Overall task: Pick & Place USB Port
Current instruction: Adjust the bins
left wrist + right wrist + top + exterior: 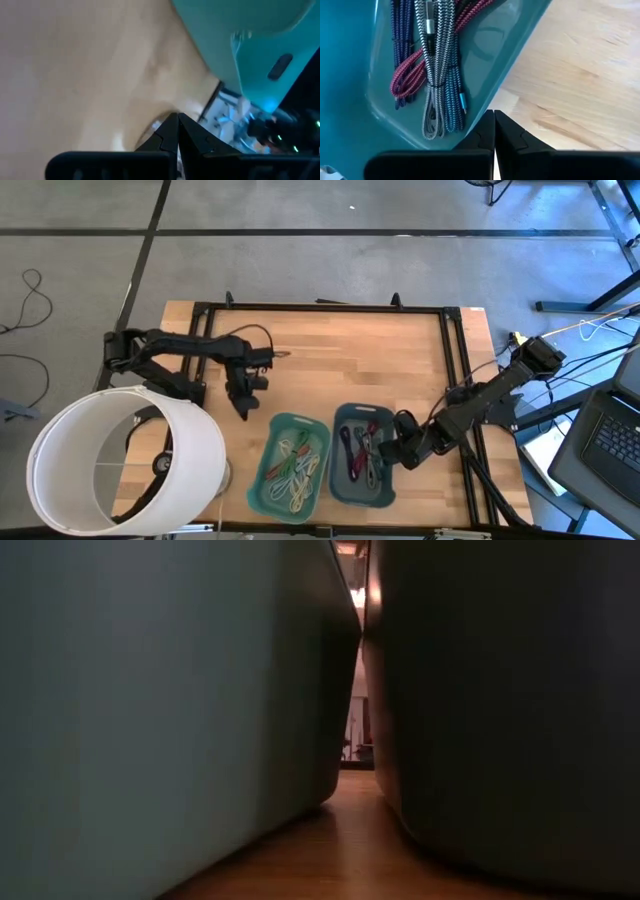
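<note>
1. Cables (432, 75) (braided USB leads in red, blue and grey) lie bundled in the right bin (339, 480), the darker of two teal bins at the near edge of the table (330, 360); the left bin (262, 485) holds pale, greenish cables (293, 470)
2. Nothing is held now, and the step in hand looks like drawing back, with the cables already in the bins; my judgement is that for any further pick the right gripper (400, 454) must first spread its fingers, then come over the bin wall and down onto one strand
3. A good grasp would take a lead at a loop lifted off the bundle, because the strands lie tangled and a pinch in the middle would likely drag several out together
4. A slow, straight lift would be wise, with the bin watched, since it is light and could shift or tip if a cable snags
5. Right gripper: fingers pressed together on nothing, low, just outside the right bin's right wall, the arm slanting in from the table's right edge
6. Left gripper (240, 402): also closed and empty, pointing down at bare wood behind the left bin, well apart from the cables, the arm folded in from the left
</note>
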